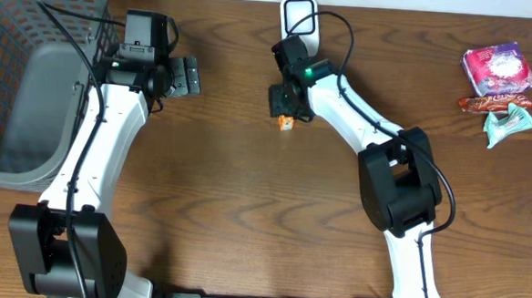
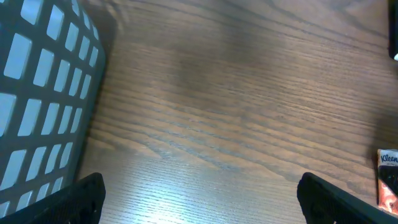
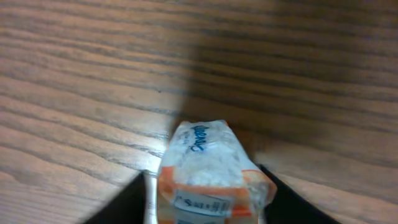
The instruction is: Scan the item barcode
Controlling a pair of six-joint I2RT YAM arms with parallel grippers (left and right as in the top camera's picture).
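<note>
Right claw (image 3: 205,202) half-closed, pinching Kleenex tissue pack (image 3: 205,158) between its fingers on tabletop (image 3: 74,93); left claw (image 2: 199,196) spread wide, empty.

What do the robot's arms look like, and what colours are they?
The left arm and the right arm are white tubes with chunky black joints. Thin black cables loop along them. The left pincer and the right pincer are black, each with two flat fingers. A tiny green light glows on the right arm's wrist.

Checkout-like tabletop, shopping basket (image 1: 17,26), scanner (image 1: 298,9), packaged snacks (image 1: 498,70)
</note>
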